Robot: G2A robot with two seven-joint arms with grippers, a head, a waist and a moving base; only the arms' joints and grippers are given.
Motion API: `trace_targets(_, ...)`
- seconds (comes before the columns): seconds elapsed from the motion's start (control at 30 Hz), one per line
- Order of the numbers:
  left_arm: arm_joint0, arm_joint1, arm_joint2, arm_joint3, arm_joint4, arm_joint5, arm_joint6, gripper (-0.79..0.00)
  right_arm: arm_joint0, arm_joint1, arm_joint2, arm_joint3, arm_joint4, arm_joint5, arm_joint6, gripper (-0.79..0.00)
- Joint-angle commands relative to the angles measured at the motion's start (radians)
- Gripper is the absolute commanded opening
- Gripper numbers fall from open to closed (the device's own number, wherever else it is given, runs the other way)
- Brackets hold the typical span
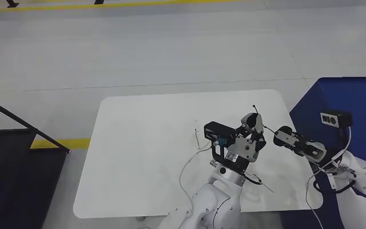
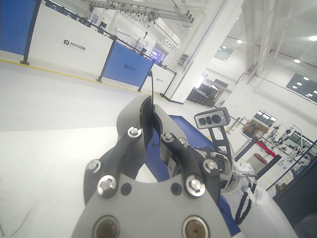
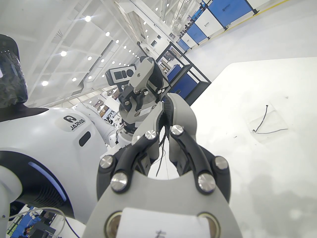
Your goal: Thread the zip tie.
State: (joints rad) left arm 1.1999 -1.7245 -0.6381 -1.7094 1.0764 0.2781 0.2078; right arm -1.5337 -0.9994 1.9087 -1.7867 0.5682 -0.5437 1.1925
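A thin black zip tie [image 2: 151, 85] is pinched in my left gripper [image 2: 151, 100], which is shut on it. The strap sticks out past the fingertips and ends in its small head. From above, this gripper [image 1: 252, 127] is held over the right part of the white table [image 1: 148, 149], and the zip tie's tip [image 1: 255, 109] points away from me. My right gripper [image 3: 164, 105] sits close beside the left gripper [image 3: 148, 75], shut on thin black strands of the zip tie [image 3: 161, 134]. In the top view the right gripper [image 1: 277, 136] comes in from the right.
Spare black zip ties [image 3: 262, 121] [image 1: 197, 138] lie on a clear bag on the table, left of the grippers. A white cable [image 1: 184, 169] curls near the front edge. A blue partition [image 1: 337, 97] stands off the table's right side.
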Motion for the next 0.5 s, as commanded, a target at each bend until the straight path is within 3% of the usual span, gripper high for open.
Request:
trace_targets(0.0, -0.002, -0.001, 0.001, 0.003, -0.001, -0.002, 0.006, -0.785, 0.000, 0.000, 0.000, 0.000, 0.000, 0.000, 0.000, -0.785)
trace_targets(0.47, -0.020, -0.015, -0.001, 0.040, 0.001, -0.005, 0.008, -0.785, 0.000, 0.000, 0.000, 0.000, 0.000, 0.000, 0.000, -0.785)
